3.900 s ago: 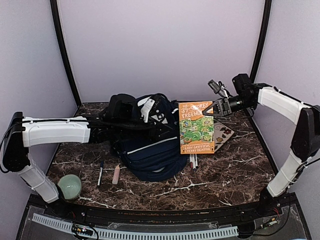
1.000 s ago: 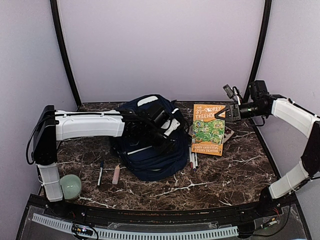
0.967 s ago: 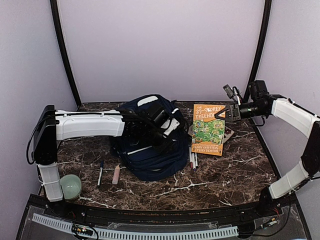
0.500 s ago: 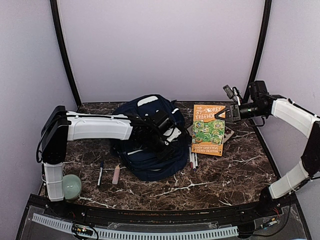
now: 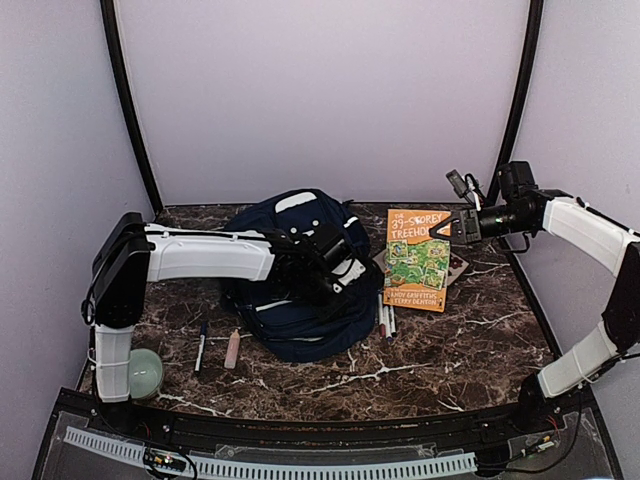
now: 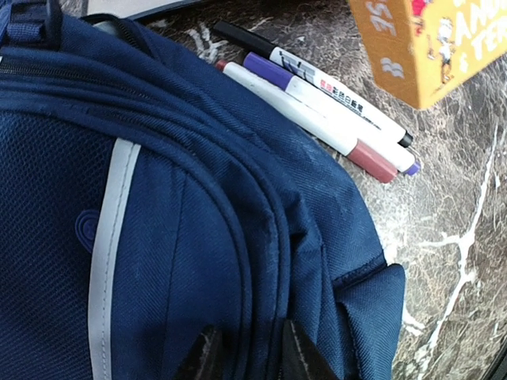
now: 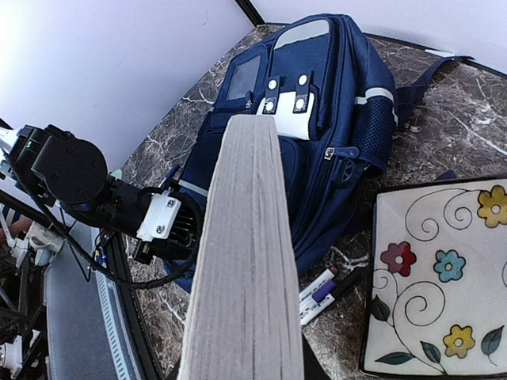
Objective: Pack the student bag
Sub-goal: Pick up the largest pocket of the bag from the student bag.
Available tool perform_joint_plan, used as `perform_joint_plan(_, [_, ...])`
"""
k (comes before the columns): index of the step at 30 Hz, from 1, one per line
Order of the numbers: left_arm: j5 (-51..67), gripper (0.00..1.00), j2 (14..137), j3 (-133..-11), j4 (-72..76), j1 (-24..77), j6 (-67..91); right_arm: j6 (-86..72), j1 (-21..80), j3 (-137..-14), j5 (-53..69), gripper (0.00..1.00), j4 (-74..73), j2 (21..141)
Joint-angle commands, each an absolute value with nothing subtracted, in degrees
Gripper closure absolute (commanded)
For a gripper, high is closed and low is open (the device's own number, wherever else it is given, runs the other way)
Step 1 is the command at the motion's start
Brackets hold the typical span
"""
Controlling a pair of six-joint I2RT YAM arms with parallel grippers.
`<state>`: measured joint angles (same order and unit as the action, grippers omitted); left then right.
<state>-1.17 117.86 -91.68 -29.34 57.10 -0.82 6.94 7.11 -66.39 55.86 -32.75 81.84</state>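
Note:
The navy student bag (image 5: 305,330) lies in the middle of the table, its front pocket and grey stripe filling the left wrist view (image 6: 158,237). My left gripper (image 5: 328,292) presses down on its right side. Its dark fingers (image 6: 252,358) are closing on a raised zipper seam of the fabric between them. My right gripper (image 5: 452,226) is shut on the right edge of an orange book (image 5: 417,258), which hangs upright to the right of the bag. The book's grey page edge (image 7: 245,253) blocks the middle of the right wrist view and hides the fingers.
Three markers (image 5: 386,322) (image 6: 317,103) (image 7: 329,289) lie between bag and book. A floral-patterned flat item (image 7: 436,277) lies under and behind the book. Left of the bag are a black marker (image 5: 201,345), a pink stick (image 5: 233,348) and a green jar (image 5: 140,372).
My left arm has come down onto the bag and its fingers have narrowed onto the seam. The right arm has kept still with the book for the last second.

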Motion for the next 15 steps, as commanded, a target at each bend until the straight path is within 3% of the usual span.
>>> perform_joint_plan(1, [-2.22, 0.75, 118.03, -93.86, -31.52, 58.34, -2.58, 6.42, 6.86, -66.4, 57.75, 1.0, -29.74, 79.82])
perform_joint_plan(5, [-2.38, 0.87, 117.36, -94.21, -30.8, 59.81, -4.5, 6.28, 6.85, -66.44, 57.67, 1.0, -29.61, 79.72])
perform_joint_plan(9, [-2.25, 0.93, 117.32, -94.32, -30.68, 60.07, -4.58, 6.32, 6.89, -66.38, 57.63, 1.0, -29.62, 79.55])
perform_joint_plan(12, [-4.13, 0.83, 117.82, -94.08, -30.88, 60.03, -4.16, 6.25, 6.88, -65.59, 57.61, 1.0, -29.53, 79.46])
perform_joint_plan(15, [-6.13, 0.82, 118.73, -94.44, -31.85, 59.99, -3.45, 6.32, 6.86, -64.78, 57.61, 1.0, -29.47, 79.45])
